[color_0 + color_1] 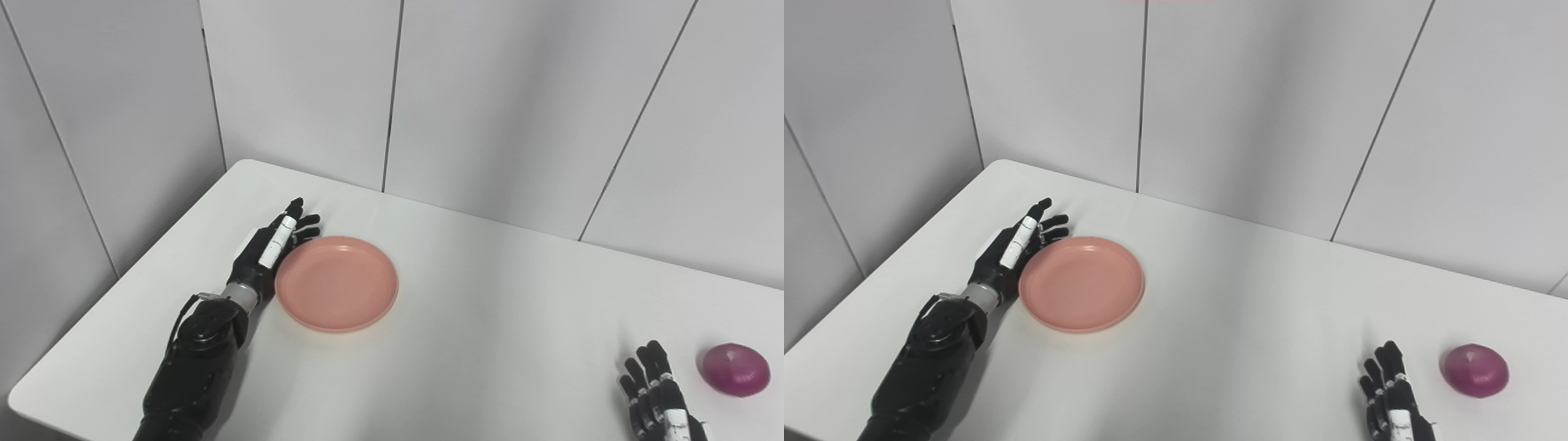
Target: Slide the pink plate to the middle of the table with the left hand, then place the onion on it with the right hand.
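Observation:
The pink plate lies flat on the white table, left of the middle. My left hand is open with fingers stretched out, its palm side against the plate's left rim. The purple onion sits near the table's right front. My right hand is open and empty, resting on the table just left of the onion, not touching it. The plate, left hand, onion and right hand also show in the right eye view.
Grey wall panels stand close behind the table's far edge and along its left side. The table's left corner edge is near my left arm.

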`<state>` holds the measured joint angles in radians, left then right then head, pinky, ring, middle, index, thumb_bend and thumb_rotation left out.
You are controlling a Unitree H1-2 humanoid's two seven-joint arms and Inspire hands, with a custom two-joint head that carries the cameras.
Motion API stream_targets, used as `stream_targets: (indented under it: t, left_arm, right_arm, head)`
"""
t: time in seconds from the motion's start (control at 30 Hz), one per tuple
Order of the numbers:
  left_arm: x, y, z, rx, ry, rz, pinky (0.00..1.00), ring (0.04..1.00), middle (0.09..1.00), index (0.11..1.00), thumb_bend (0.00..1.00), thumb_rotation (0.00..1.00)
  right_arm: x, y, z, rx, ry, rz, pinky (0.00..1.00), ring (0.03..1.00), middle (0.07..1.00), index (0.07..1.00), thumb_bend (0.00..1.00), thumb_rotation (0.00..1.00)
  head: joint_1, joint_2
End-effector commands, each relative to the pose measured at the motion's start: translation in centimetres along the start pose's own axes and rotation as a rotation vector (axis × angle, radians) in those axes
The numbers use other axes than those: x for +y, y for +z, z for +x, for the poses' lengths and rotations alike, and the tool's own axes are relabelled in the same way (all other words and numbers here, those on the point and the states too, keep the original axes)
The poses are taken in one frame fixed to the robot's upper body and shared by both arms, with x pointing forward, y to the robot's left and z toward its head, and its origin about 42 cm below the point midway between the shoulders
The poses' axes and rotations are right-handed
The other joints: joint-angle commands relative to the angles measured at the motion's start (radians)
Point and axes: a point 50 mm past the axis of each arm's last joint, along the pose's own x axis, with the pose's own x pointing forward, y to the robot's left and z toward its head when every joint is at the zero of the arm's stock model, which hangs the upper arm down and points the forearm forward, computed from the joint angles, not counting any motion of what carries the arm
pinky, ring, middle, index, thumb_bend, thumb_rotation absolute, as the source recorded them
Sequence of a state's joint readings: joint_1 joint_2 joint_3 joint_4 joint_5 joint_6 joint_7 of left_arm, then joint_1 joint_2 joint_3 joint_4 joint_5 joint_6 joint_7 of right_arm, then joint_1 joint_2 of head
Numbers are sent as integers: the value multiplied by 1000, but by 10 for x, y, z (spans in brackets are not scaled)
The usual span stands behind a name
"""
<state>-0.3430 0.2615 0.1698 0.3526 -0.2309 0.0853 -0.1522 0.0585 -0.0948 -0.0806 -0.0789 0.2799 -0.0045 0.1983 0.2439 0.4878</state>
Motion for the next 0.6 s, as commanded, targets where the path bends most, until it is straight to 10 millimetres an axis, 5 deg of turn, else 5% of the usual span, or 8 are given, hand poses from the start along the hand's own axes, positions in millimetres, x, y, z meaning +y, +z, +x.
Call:
stream_targets:
  t: [0.0, 0.57]
  left_arm:
    - [-19, -6, -1, 54, -72, -29, 875, 849, 853, 957, 851, 854]
    - [-68, -17, 1, 79, -125, -99, 830, 817, 831, 939, 842, 863]
  right_arm:
    - [5, -33, -28, 124, -36, 60, 1000, 999, 998, 996, 774, 786]
    - [12, -30, -26, 114, -30, 66, 1000, 996, 1000, 1000, 750, 785]
  head:
    - [-1, 4]
    - [-15, 15]
